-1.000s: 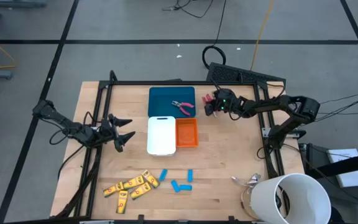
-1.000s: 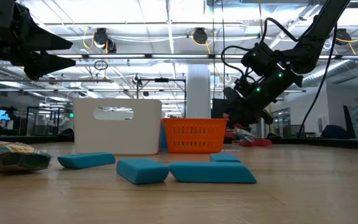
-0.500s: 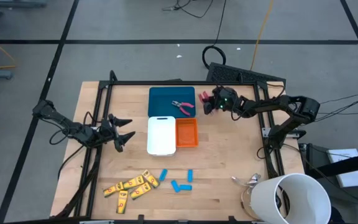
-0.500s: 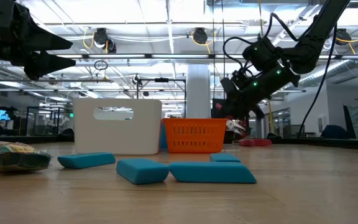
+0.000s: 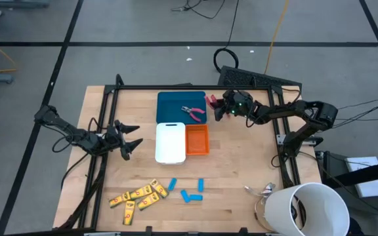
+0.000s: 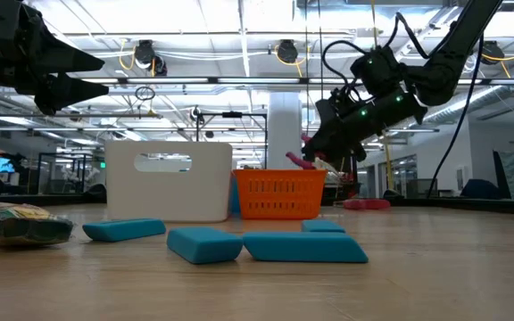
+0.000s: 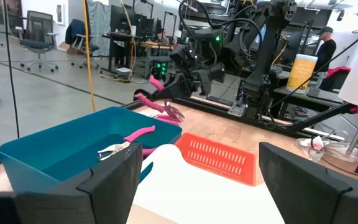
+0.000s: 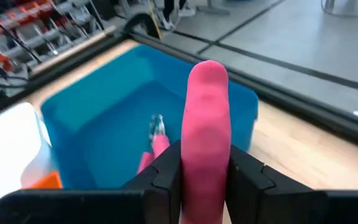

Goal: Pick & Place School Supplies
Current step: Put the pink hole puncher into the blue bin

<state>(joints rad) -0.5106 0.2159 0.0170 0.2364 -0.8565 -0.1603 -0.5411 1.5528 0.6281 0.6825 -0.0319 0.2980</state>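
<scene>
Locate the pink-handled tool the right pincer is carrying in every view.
High: held tool, just right of the teal tray.
Low, above the orange tray.
Left wrist, beyond the teal tray.
Right wrist, between the fingers.
Shared landmark: the teal tray.

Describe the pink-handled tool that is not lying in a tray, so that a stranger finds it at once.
Start at the teal tray on the table's far side. Just beside it the right gripper holds a pink-handled tool in the air. Its twin lies inside the tray.
</scene>
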